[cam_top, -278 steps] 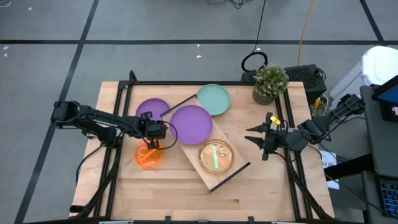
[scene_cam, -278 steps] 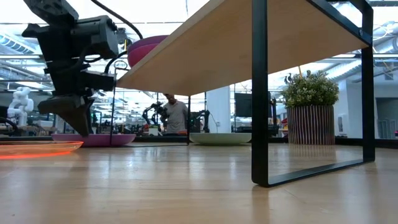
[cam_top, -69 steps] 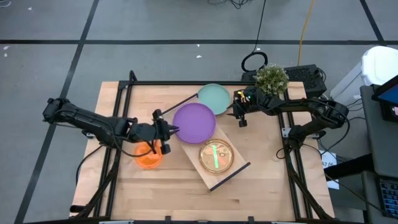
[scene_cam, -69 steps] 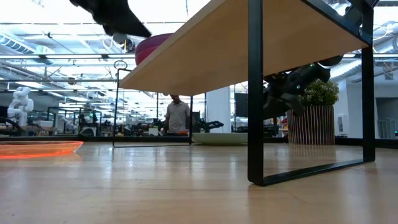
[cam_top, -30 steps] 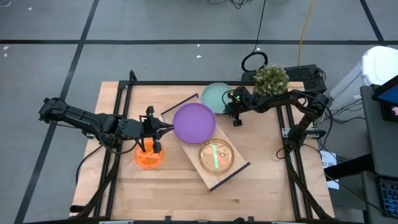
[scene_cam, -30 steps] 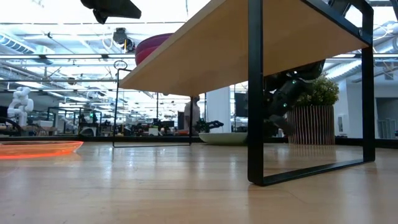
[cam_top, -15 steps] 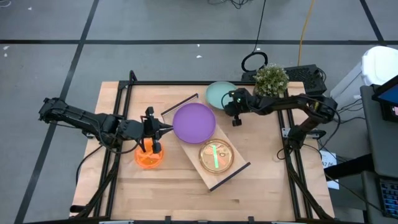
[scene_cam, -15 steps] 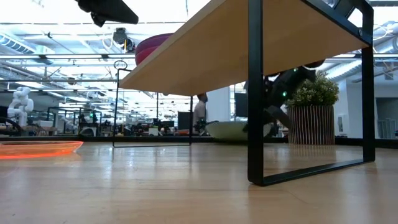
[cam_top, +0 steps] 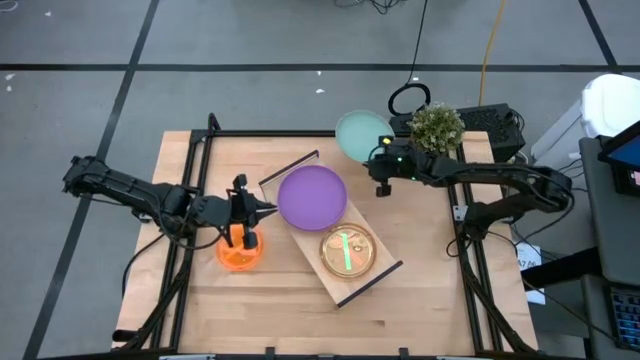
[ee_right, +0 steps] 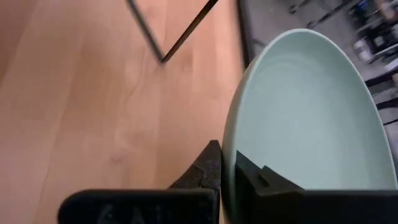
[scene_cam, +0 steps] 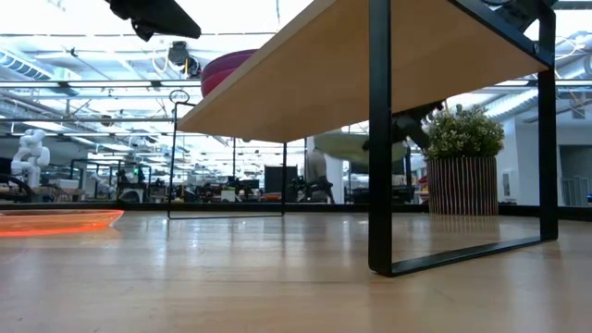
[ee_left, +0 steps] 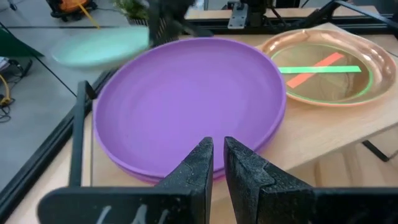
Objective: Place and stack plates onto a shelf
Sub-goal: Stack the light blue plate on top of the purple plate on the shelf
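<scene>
Right tool point(ee_right: 227, 167) pinches teal plate point(ee_right: 305, 118) rim, lifted off table.

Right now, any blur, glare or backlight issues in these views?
Left wrist view: the teal plate is motion-smeared, while the purple plate is sharp. Low view: bright windows backlight the scene, leaving the shelf frame and the potted plant dark. Right wrist view: the tabletop is soft and blurred. High view: even light, no harsh glare.
</scene>
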Robot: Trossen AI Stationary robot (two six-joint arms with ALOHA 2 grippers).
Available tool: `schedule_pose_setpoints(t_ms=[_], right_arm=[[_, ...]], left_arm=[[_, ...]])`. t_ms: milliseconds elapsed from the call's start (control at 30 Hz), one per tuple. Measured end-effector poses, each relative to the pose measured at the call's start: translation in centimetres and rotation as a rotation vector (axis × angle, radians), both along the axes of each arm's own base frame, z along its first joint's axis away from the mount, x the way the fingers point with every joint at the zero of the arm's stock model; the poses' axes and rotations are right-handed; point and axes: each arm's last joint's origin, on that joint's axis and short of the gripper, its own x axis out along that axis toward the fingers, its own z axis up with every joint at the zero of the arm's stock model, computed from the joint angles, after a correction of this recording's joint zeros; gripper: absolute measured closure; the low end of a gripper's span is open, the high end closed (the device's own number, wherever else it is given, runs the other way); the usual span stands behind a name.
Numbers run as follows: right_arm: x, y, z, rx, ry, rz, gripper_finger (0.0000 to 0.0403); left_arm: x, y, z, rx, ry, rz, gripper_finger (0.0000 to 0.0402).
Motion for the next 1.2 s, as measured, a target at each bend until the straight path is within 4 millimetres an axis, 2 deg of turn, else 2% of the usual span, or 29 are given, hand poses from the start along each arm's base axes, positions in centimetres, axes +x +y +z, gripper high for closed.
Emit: schedule_pose_setpoints(t_ms=[233,533,767,1000,1200], right_arm=[[-0.6,1.7,3.6,-0.033,-0.041,-0.002,0.0402],[0.9,5.1,8.8,-0.082,-0.023,0.063,0.0402],[1.8,8.7,12.0,-0.113,-0.072,0.149,0.0403],[3.6,12.2,13.9,-0.134,-0.099,0.220,0.0402],[6.7,14.7,13.9,-0.123,-0.067,0.294,0.0401]], left_arm=[[-0.4,-0.5,-0.4,-0.040,0.034,0.001,0.0355],[-0.8,-1.7,-0.6,-0.085,0.041,-0.032,0.0355],[-1.2,-2.8,-0.6,-0.093,0.042,-0.078,0.0355],[-1.4,-3.1,-0.7,-0.080,0.054,-0.100,0.0355],[-1.5,-3.1,-0.8,-0.076,0.063,-0.098,0.0355]])
